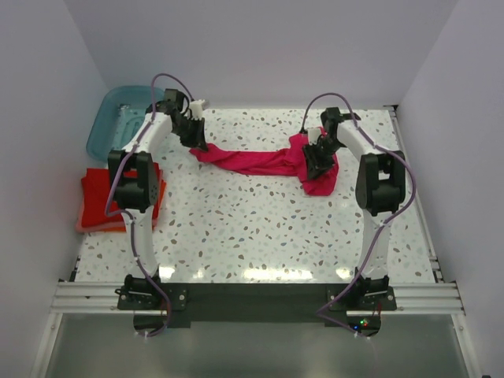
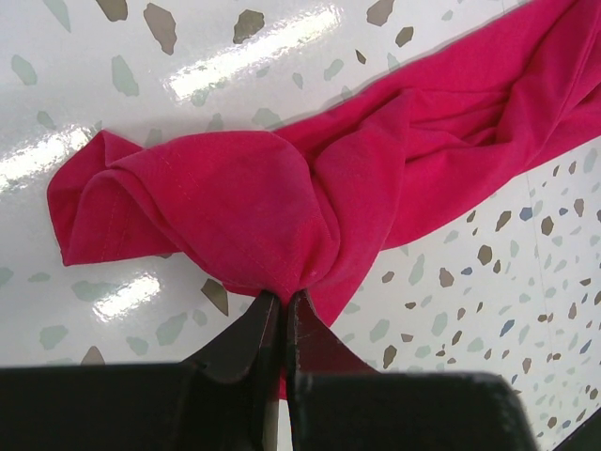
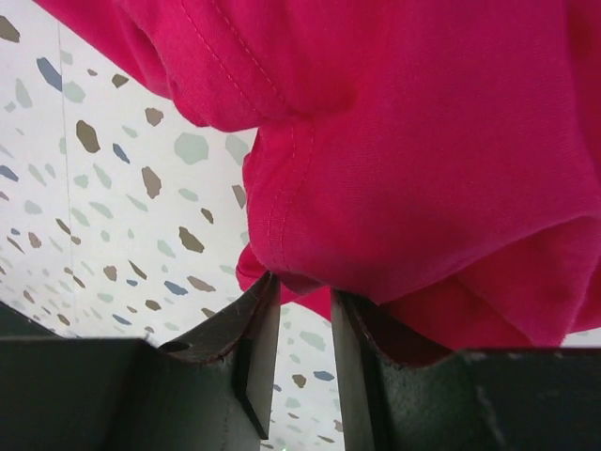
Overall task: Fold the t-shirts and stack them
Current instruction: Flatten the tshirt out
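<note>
Magenta t-shirt (image 1: pixel 260 161) strung between both arms above the speckled counter (image 1: pixel 260 228).
Folded red and orange t-shirts (image 1: pixel 98 197) sit at the counter's left edge, near the teal tub (image 1: pixel 110 126). The left gripper's (image 2: pixel 284 299) jaws pinch the magenta t-shirt's left end, while the right gripper's (image 3: pixel 302 287) jaws are closing on a thick fold at its right end.
</note>
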Controlling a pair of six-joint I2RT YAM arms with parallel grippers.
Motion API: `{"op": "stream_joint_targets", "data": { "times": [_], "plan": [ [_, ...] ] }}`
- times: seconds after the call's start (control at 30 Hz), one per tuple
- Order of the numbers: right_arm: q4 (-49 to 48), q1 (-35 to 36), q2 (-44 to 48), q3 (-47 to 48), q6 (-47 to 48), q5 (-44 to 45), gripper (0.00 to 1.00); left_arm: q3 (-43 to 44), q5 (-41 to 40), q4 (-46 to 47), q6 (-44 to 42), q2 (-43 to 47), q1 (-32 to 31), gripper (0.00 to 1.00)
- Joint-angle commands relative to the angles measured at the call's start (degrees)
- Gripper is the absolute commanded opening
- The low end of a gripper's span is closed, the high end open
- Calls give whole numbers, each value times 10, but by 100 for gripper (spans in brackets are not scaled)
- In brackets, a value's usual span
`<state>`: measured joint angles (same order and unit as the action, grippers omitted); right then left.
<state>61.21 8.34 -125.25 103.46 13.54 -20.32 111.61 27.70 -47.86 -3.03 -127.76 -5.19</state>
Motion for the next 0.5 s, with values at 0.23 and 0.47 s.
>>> {"op": "stream_joint_targets", "data": {
  "times": [0.23,0.47],
  "plan": [
    [-14,-9,8,37,-1,4,0,-5,15,6,0,13,7,7],
    [-3,-47,69,52,42,-15,0,15,53,-36,-49,23,36,29]
  ]
}}
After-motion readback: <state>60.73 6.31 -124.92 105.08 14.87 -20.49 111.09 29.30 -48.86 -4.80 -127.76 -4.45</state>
